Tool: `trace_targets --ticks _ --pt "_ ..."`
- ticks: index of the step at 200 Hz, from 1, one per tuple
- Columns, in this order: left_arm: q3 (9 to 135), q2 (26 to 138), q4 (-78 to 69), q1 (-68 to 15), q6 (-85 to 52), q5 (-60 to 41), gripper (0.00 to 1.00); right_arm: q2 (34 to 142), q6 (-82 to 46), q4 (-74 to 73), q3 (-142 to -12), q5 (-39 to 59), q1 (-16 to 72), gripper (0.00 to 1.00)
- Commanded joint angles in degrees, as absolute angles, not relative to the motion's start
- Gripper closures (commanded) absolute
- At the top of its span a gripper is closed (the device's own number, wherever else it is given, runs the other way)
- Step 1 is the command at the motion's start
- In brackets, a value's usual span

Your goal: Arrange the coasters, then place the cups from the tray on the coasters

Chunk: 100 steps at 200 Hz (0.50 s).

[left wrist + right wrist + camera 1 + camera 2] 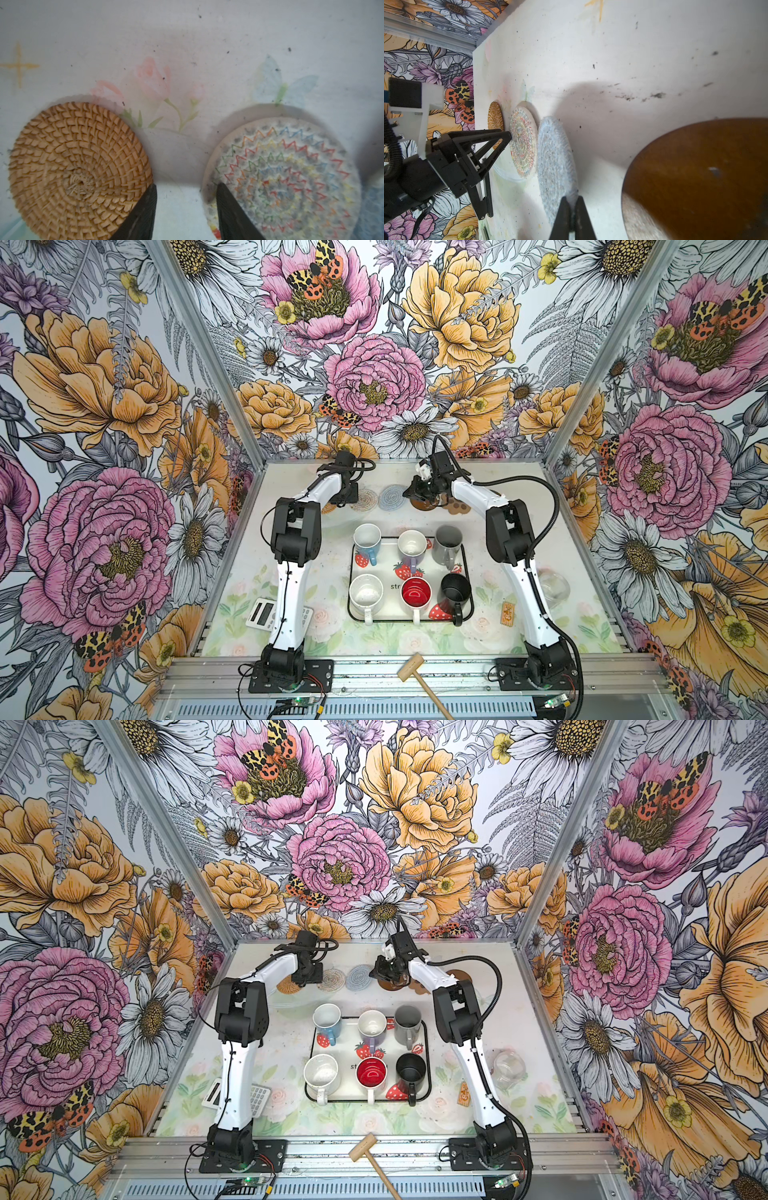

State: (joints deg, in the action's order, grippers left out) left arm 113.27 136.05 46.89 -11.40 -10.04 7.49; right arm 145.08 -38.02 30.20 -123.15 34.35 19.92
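Note:
Along the back of the table lie the coasters: a tan woven round (79, 170), a beige round with coloured zigzags (286, 176), a grey-blue round (554, 158), a brown disc (695, 176) and a brown paw shape (457, 508). My left gripper (186, 187) is open over the bare gap between the tan and beige rounds. My right gripper (572, 198) is shut on the rim of the grey-blue coaster (394, 497). Six cups stand on the strawberry tray (388, 570): light blue (367, 540), lavender (411, 548), grey (448, 542), white (365, 592), red inside (415, 593), black (456, 591).
A calculator (264, 612) lies front left beside my left arm. A clear glass jar (552, 587) stands at the right. A small orange tag (508, 612) lies near the tray. A wooden mallet (415, 670) rests on the front rail.

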Motion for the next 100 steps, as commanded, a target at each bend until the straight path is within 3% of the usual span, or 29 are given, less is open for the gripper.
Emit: trace_targets --ticks 1,22,43,100 --pt "112.14 134.44 49.06 -11.73 -9.23 8.88 0.51 145.98 -38.29 29.71 -123.70 34.66 20.37 0.97" --pt "112.09 134.31 49.08 -11.69 -9.23 9.01 0.51 145.99 -38.12 29.79 -123.71 34.56 20.30 0.87" --pt "112.10 134.21 49.05 -11.73 -9.26 8.99 0.51 145.57 -37.94 29.95 -123.61 34.55 20.31 0.71" --pt "112.13 133.65 49.09 -11.87 -9.23 9.01 0.51 141.90 -36.56 30.75 -120.64 32.89 19.80 0.59"
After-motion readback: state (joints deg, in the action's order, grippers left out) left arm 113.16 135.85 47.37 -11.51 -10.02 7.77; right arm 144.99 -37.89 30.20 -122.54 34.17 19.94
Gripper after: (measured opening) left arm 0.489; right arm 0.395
